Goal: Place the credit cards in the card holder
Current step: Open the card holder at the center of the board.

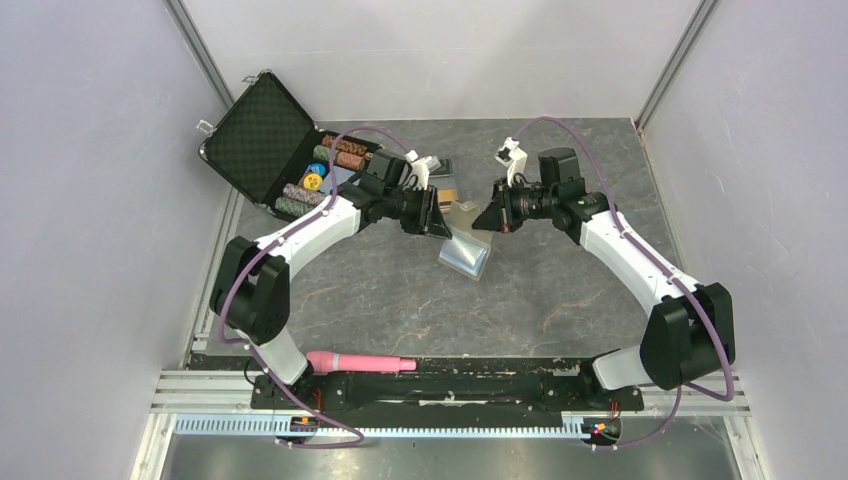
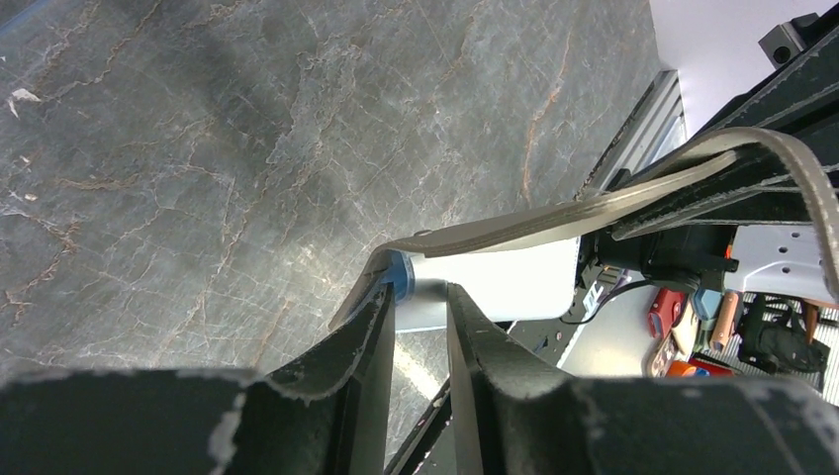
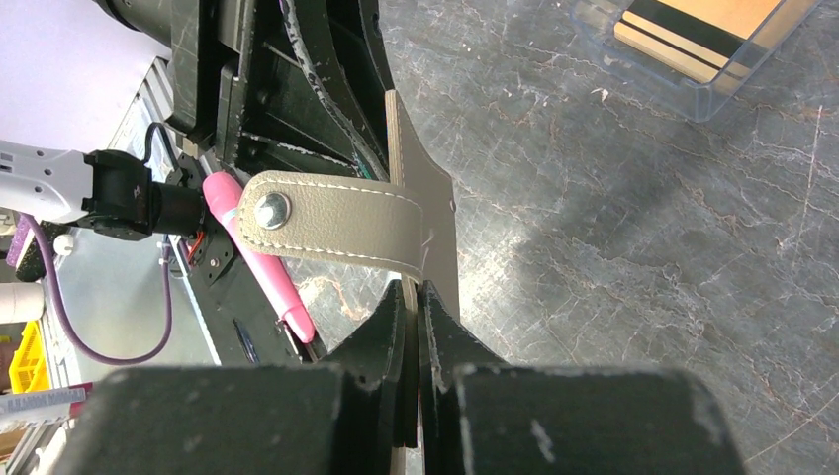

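The taupe card holder [image 1: 465,248] hangs above the table between my two grippers, its light blue inside showing. My left gripper [image 1: 438,213] is at one end but holds nothing; in the left wrist view [image 2: 420,292] its jaws stand a little apart around the blue-lined edge of the card holder [image 2: 554,220]. My right gripper [image 1: 491,217] is shut on the thin opposite panel [image 3: 432,193], just below the closing tab [image 3: 326,223] with its metal snap. Orange-gold credit cards [image 3: 707,30] lie in a clear tray [image 1: 447,190] behind the grippers. A dark band shows between the cards; I cannot make out a black card.
An open black case of poker chips [image 1: 270,140] stands at the back left. A pink pen [image 1: 360,362] lies on the arms' base rail and shows in the right wrist view [image 3: 262,272]. Grey walls enclose the table on three sides.
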Robot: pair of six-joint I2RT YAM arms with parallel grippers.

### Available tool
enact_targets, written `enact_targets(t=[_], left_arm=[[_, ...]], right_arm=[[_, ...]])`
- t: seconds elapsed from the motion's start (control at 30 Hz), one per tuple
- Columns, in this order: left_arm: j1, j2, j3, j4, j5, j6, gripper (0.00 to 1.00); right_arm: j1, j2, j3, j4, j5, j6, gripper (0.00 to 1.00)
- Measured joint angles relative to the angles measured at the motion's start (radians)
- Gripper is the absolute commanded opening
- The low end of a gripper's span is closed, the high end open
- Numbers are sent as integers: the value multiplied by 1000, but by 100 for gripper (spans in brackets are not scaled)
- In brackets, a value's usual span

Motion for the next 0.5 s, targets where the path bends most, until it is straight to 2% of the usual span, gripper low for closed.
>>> enact_targets(t=[0.2, 0.5], left_arm=[[-1, -13, -1, -5, 1, 0, 38], [-8, -32, 0, -16, 4, 7, 38]], right_arm=[[0, 0, 0, -10, 0, -12, 0], [0, 0, 0, -29, 0, -26, 0]])
